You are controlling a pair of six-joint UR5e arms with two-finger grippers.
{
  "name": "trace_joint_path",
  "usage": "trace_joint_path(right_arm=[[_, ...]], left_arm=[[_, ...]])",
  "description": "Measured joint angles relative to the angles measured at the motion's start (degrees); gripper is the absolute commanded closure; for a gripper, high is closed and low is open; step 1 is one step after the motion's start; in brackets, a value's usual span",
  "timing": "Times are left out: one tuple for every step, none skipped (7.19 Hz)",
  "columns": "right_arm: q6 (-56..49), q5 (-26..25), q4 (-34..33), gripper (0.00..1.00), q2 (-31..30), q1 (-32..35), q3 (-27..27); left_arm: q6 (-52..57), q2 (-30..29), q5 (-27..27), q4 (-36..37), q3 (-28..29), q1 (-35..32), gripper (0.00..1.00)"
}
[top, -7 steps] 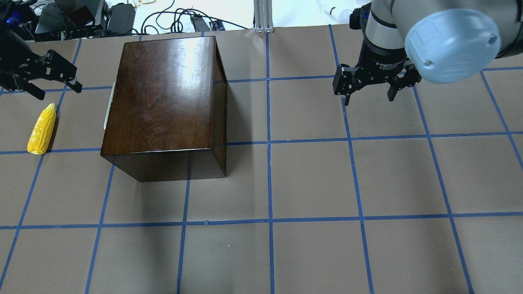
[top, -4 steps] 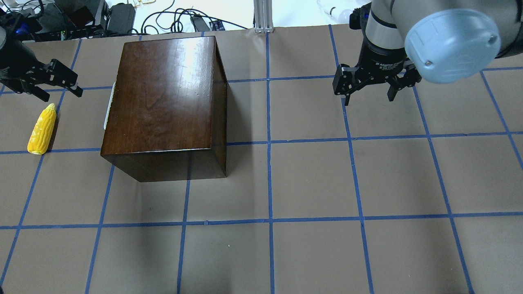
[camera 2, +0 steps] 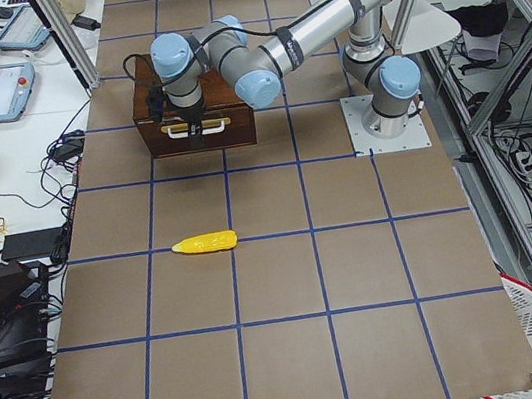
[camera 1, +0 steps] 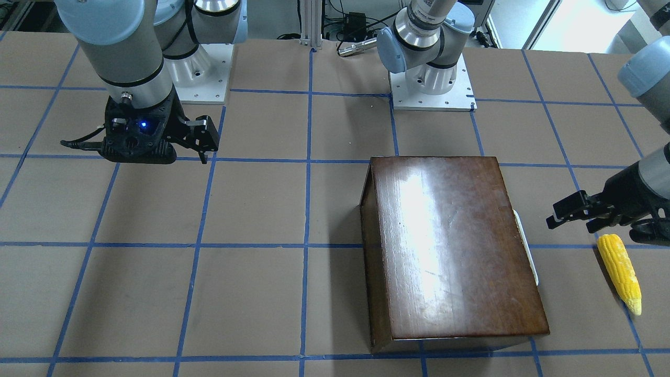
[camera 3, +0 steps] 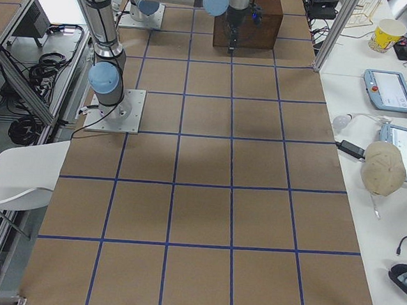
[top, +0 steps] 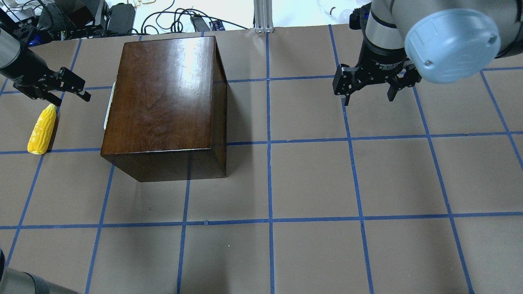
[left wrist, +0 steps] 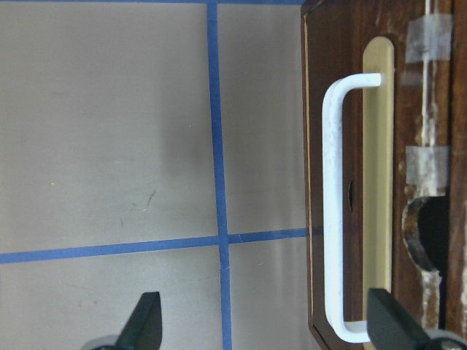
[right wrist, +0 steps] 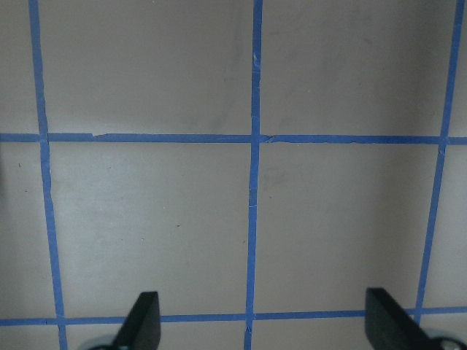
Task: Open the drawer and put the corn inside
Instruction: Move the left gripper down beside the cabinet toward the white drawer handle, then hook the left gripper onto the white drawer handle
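Note:
The dark-brown wooden box point(top: 163, 102) stands at the left middle of the table. Its drawer is shut; the dark front panel point(left wrist: 314, 146) with the whitish handle point(left wrist: 332, 211) faces my left gripper. Only a white sliver of the handle point(top: 107, 112) shows from overhead. The yellow corn point(top: 41, 128) lies flat on the table left of the box, but right of it in the front-facing view point(camera 1: 620, 272). My left gripper point(top: 71, 98) is open and empty, near the corn, a short way off the handle. My right gripper point(top: 367, 98) is open and empty, far right of the box.
The brown table point(top: 310, 183) is marked with a blue tape grid. Cables and power bricks point(top: 122, 16) lie past the far edge. The two arm bases point(camera 1: 432, 78) stand at the robot's side of the table.
My left gripper has moved down and a little toward the box's handle side. The right arm, the corn and the box have not moved.

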Motion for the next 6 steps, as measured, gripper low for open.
trace_joint_path(right_arm=[[0.0,0.03,-0.02,0.0,0.0,0.0,0.0],[0.0,0.05,-0.01,0.0,0.0,0.0,0.0],[0.0,0.06,0.01,0.0,0.0,0.0,0.0],[0.0,0.07,0.01,0.0,0.0,0.0,0.0],[0.0,0.07,0.02,0.0,0.0,0.0,0.0],[0.0,0.07,0.0,0.0,0.0,0.0,0.0]], left_arm=[[0.63,-1.06,-0.82,0.02,-0.06,0.45,0.0],[1.41,-2.14,-2.07,0.01,-0.11,0.63,0.0],[1.8,-3.13,-3.34,-0.04,-0.13,0.66,0.0],[1.97,-3.97,-4.03,-0.2,-0.17,0.68,0.0],[2.11,-4.54,-4.29,-0.38,-0.3,0.68,0.0],[2.28,-4.85,-4.79,-0.51,-0.51,0.66,0.0]])
